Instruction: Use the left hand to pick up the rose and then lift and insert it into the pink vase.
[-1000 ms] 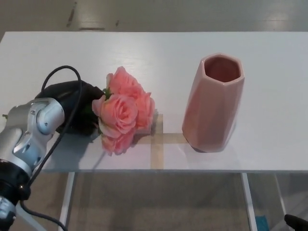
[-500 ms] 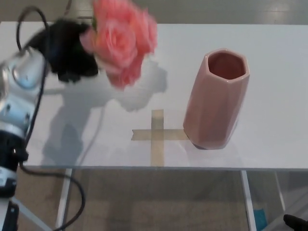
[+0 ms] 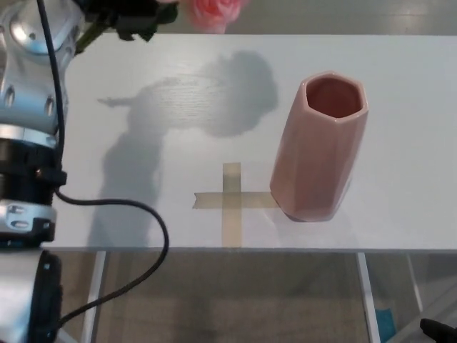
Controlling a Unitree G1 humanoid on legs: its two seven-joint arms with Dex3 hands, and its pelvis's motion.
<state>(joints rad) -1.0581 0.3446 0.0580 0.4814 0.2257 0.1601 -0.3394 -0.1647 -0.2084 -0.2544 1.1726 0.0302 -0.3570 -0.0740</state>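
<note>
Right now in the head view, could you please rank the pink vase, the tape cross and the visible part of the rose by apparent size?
1. pink vase, clearly largest.
2. tape cross.
3. rose, smallest, but cropped by the top edge and raised nearer the camera, so its rank is unsure.

There was a single view, taken from the robot's head. It looked steeply down and forward onto the white tabletop (image 3: 400,107), whose near edge ran across the lower part of the frame, with floor showing beneath it and a strip of floor beyond the far edge at the top. The camera sat close enough that the left arm (image 3: 32,107) filled the left margin and was cut by the frame's left and top edges. The vase (image 3: 319,146) stood right of centre, its mouth visible from above. A tape cross (image 3: 230,201) lay near the middle.
</note>
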